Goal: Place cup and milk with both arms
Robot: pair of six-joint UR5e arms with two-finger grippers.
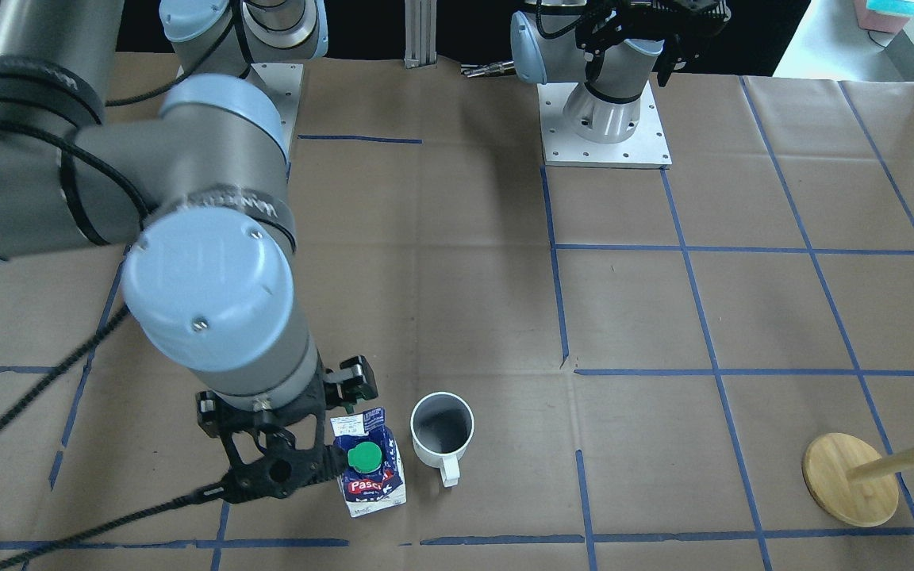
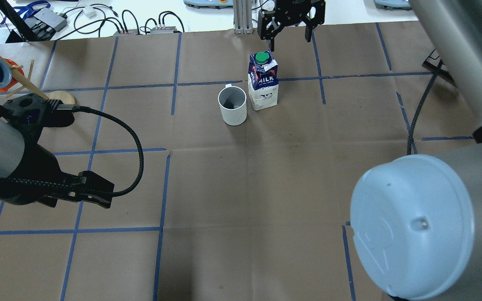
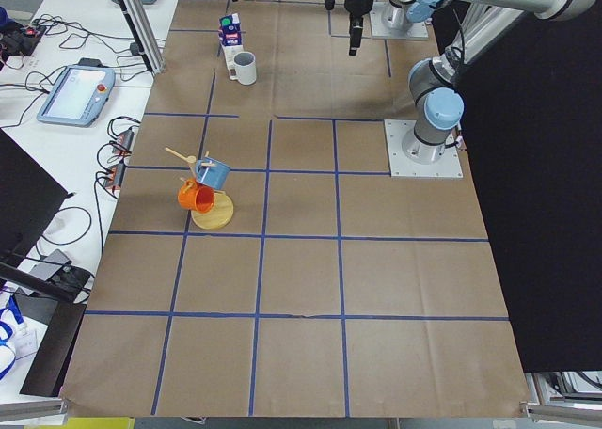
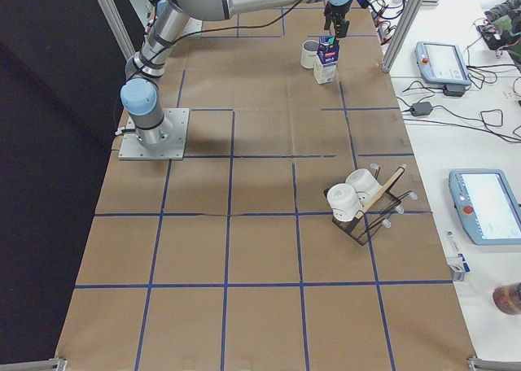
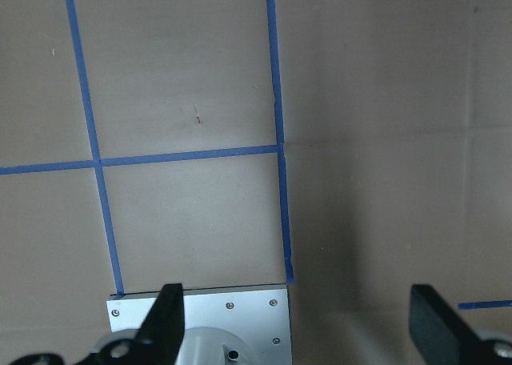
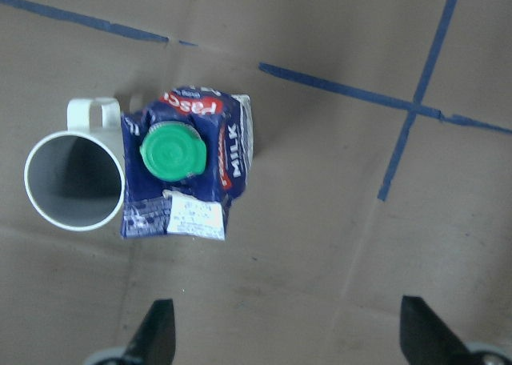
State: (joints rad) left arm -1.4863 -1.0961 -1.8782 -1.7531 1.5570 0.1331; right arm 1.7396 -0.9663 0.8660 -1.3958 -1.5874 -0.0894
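Looking across the brown-papered surface [image 2: 241, 188], I judge the task close to finished. My right arm [image 1: 211, 301] reaches far out, and its hand [image 2: 289, 41] hangs just behind and above the milk [image 2: 263, 81], fingers spread wide and holding nothing. The front view is crowded there, so I cannot be sure how far one finger clears the carton. My left hand [image 5: 298, 321] is likewise spread and empty, well apart from both things, over its own mounting plate [image 5: 200, 325]. The milk stands upright on the surface with the cup [image 2: 232, 105] just beside it, also upright, handle turned away from my base. The carton's green cap [image 6: 174, 150] sits on top. Both things look placed; what seems left is drawing my right arm back.
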